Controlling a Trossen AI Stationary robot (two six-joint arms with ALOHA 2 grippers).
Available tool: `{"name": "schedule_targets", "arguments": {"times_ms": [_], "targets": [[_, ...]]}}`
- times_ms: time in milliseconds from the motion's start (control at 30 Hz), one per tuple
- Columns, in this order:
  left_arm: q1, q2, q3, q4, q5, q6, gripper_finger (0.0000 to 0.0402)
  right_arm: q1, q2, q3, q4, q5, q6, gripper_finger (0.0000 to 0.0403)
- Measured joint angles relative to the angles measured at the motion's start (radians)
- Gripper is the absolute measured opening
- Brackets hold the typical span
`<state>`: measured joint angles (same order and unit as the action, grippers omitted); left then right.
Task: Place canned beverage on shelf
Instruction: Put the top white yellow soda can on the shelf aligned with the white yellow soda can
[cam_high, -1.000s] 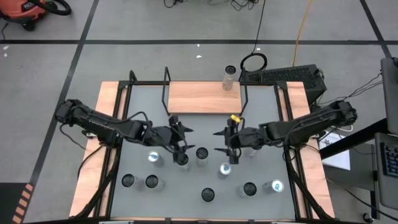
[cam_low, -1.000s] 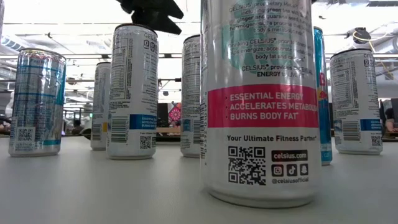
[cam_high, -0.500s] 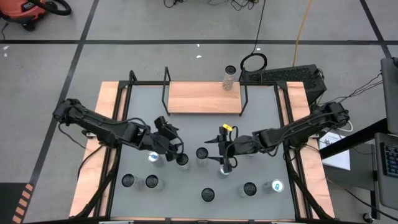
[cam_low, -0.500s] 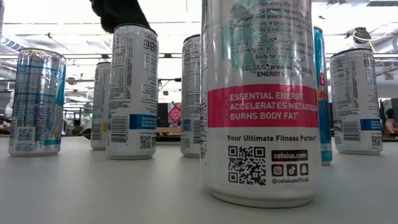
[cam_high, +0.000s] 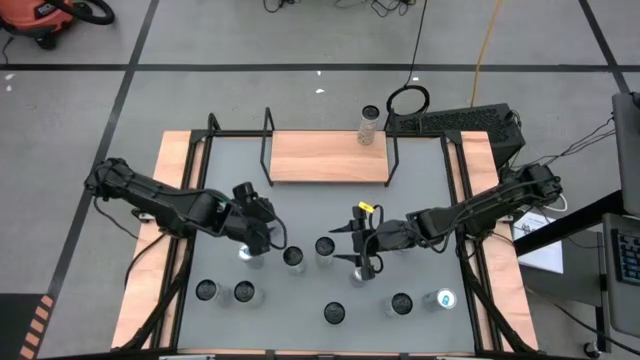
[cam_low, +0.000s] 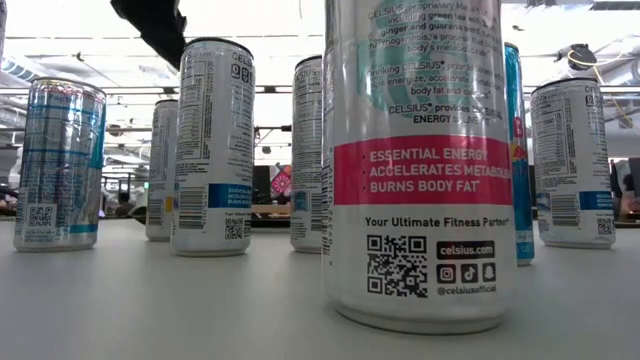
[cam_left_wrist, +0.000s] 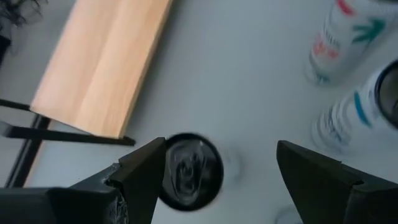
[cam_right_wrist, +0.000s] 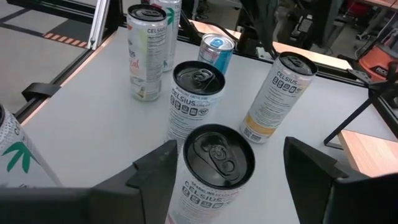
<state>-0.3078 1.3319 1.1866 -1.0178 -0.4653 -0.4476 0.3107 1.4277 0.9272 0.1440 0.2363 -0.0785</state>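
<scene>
Starting at the near edge of the grey table, well away from the shelf, we see a row of upright cans, and none of them has been touched by the arms. A little closer to the shelf, a second loose row of cans stands across the middle of the table. Here we find both grippers at work. The right gripper hangs over a black-topped can, its fingers spread wide on either side of the rim and not yet closed on it. The left gripper hovers above another dark-topped can, which sits off to one side of its wide-spread fingers, so we judge it less well lined up. Neither gripper holds anything. Farthest from us, the shelf lies at the back of the table, a light wood board between black rod ends, with a single can at its right back corner. We judge the task barely begun: one can placed at most, many left.
</scene>
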Motion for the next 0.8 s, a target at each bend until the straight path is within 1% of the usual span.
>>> {"name": "schedule_targets", "arguments": {"times_ms": [67,200,400,500,600,733,800], "targets": [[0.015,0.0,0.0,-0.015,0.041,0.02,0.0299,0.0,0.0,0.0,0.001,0.0,-0.009,0.0228],[0.059,0.0,0.0,-0.023,0.067,0.093,0.0299,0.0,0.0,0.0,0.001,-0.001,-0.013,0.0228],[0.166,0.0,0.0,-0.021,0.198,0.196,0.0299,0.0,0.0,0.0,0.001,-0.001,0.002,0.0228],[0.214,0.0,0.0,-0.021,0.242,0.24,0.0299,0.0,0.0,0.0,0.001,-0.001,0.006,0.0228],[0.244,0.0,0.0,-0.02,0.266,0.27,0.0299,0.0,0.0,0.0,0.001,-0.001,0.006,0.0228],[0.269,0.0,-0.017,-0.01,0.33,0.28,0.0299,0.0,0.0,0.0,0.001,-0.001,0.005,0.0228],[0.276,0.0,-0.03,-0.014,0.338,0.279,0.0299,0.0,0.0,0.0,0.0,-0.002,0.005,0.0228]]}}
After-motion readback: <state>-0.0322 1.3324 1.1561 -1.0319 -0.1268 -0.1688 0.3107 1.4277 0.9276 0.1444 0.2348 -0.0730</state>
